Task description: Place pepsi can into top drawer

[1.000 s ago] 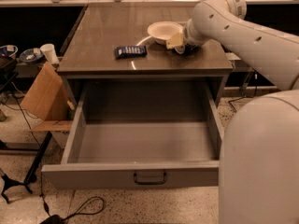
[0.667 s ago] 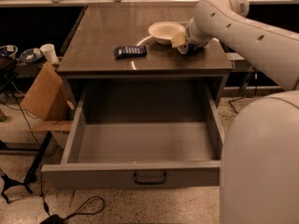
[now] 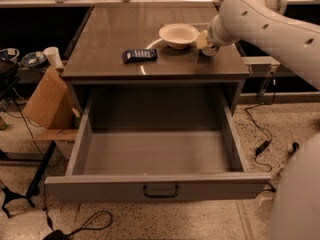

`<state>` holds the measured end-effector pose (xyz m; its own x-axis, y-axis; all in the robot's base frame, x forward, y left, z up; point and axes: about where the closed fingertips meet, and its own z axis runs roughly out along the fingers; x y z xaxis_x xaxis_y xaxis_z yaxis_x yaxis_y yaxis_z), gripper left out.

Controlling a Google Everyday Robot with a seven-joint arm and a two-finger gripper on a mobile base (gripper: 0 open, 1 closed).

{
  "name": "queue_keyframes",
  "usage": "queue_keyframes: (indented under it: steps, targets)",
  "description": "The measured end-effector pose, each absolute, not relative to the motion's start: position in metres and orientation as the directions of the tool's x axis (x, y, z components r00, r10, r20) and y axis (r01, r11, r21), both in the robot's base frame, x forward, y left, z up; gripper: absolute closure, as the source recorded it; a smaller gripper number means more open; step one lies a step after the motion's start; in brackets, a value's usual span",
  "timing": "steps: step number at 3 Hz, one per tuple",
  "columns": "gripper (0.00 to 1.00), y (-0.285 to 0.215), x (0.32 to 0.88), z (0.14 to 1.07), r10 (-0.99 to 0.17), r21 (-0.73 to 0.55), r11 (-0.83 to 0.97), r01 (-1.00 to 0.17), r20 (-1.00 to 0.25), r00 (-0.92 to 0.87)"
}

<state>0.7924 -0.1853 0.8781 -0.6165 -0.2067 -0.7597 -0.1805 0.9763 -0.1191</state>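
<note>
The top drawer (image 3: 100, 186) is pulled fully out of the grey cabinet, and its inside shows nothing in it. Its dark pull handle (image 3: 160, 190) sits centred on the front panel. My gripper (image 3: 204, 40) is at the right side of the cabinet top (image 3: 110, 34), just right of a white bowl, at the end of my white arm (image 3: 260, 19), which reaches in from the right. The pepsi can is not clearly in view. A small pale round shape (image 3: 210, 51) shows just under the gripper; I cannot tell whether it is the can.
A white bowl (image 3: 178, 35) and a flat dark blue snack packet (image 3: 139, 55) lie on the cabinet top. A cardboard box (image 3: 47, 104) and a white cup (image 3: 52, 56) stand at the left. Cables run over the floor (image 3: 260, 146). My white body (image 3: 300, 199) fills the lower right.
The gripper has moved a little to the right, away from the bowl's rim. The drawer, the bowl and the packet have not moved.
</note>
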Motion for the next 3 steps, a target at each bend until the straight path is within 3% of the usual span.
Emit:
queue_keyframes:
  steps: [1, 3]
  targets:
    - [1.0, -0.19, 0.76, 0.897, -0.215, -0.119, 0.973, -0.196, -0.776, -0.593]
    - [1.0, -0.204, 0.677, 0.941, -0.209, -0.103, 0.969, -0.226, -0.829, -0.519]
